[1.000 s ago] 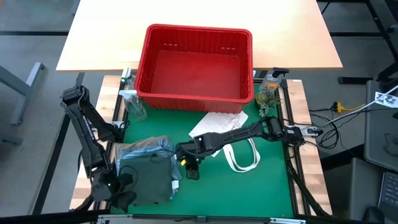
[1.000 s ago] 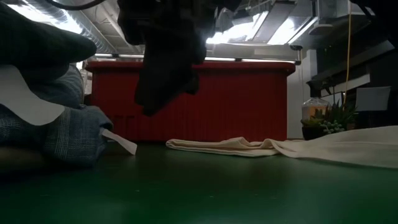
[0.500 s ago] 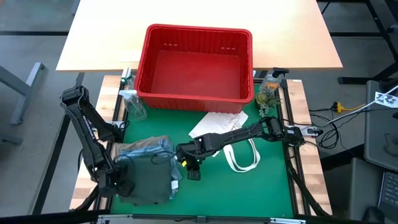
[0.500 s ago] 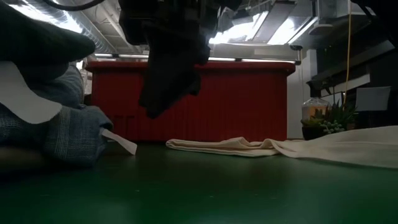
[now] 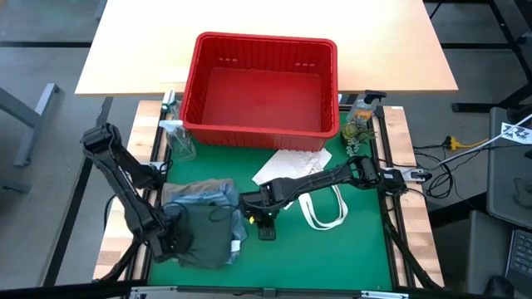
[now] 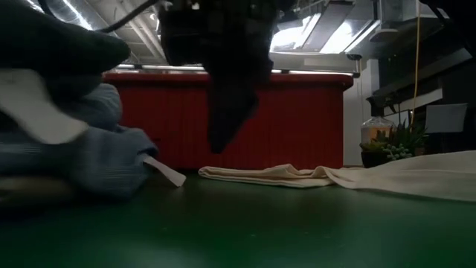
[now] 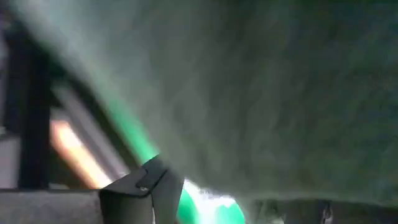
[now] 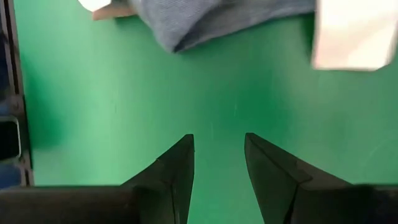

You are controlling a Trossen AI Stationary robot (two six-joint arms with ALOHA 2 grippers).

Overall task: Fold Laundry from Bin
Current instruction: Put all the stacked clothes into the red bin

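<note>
A pile of laundry lies on the green mat at the near left, with a dark green garment (image 5: 208, 237) (image 7: 280, 93) on top of a blue-grey one (image 5: 199, 198) (image 6: 97, 160). My left gripper (image 5: 173, 241) points down at the dark green garment's left edge, open. My right gripper (image 5: 264, 226) (image 8: 217, 162) hangs open over bare mat just right of the pile, nothing between its fingers. The red bin (image 5: 259, 43) stands at the far middle; no laundry shows inside it. My left gripper comes from above at the left edge of the dark green garment (image 5: 184, 239). The gripper itself hides the place of contact in the high view. The blurred wrist view shows only one finger (image 7: 146, 186) against cloth, so I cannot tell what kind of hold it is.
A flat white tote bag (image 5: 291, 164) lies between the bin and my right arm, its loop handles (image 5: 326, 212) toward the near edge. A spray bottle (image 5: 179, 139) stands left of the bin, and a bottle and a small plant (image 5: 357, 123) stand right of it. Bare mat (image 5: 332, 257) lies at the near right.
My left gripper has come down and toward the table's far side, tipping to point straight down at the pile's left edge. The pile has slid a little toward the right, and the dark green garment is bunched narrower. My right gripper has tipped slightly further down.
</note>
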